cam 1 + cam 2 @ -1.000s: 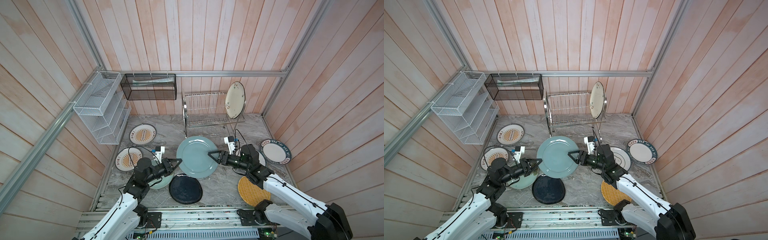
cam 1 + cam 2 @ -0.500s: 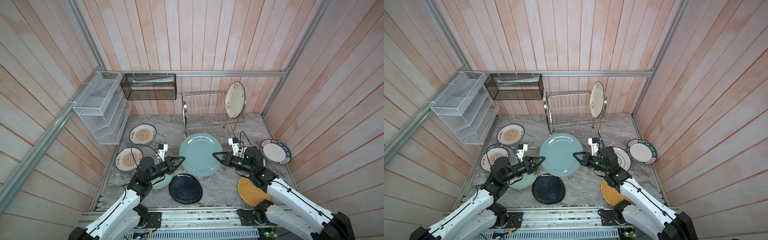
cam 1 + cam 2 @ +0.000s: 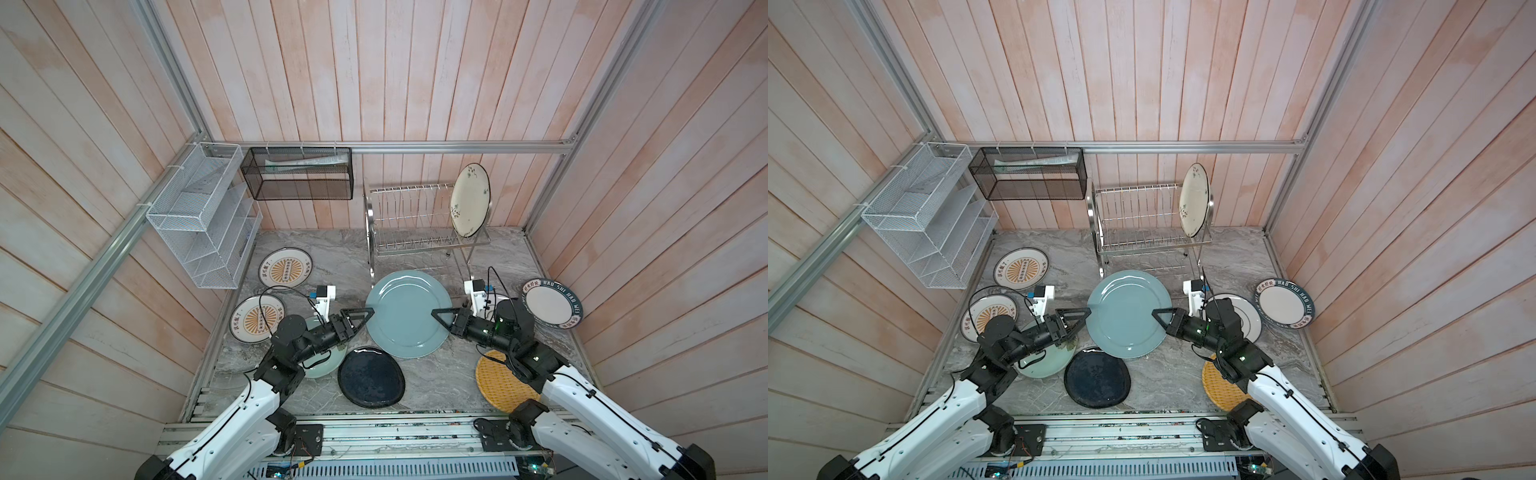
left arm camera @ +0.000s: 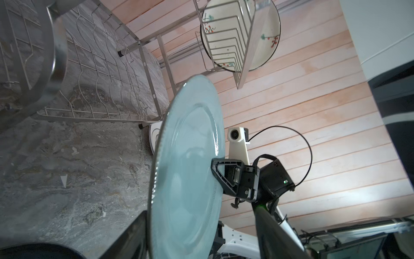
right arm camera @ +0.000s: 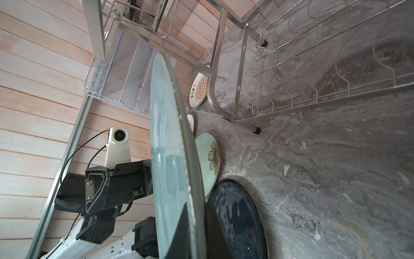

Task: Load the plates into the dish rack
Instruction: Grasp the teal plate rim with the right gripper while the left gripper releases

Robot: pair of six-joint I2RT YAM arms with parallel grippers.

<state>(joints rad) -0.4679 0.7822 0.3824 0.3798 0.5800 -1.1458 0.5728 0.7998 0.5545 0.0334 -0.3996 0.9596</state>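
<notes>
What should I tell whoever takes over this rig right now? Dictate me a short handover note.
Left end effector: open at the grey-blue plate's rim.
Right end effector: shut on that plate's opposite rim, holding it above the table, before the dish rack.
Done: cream plate stands in the rack's upper tier, right end in both top views.
Left: rack the grey-blue plate, then seven on the table: two orange-sunburst plates, pale green flowered plate, dark navy plate, yellow woven plate, white lettered plate, white plate under the right arm.
</notes>
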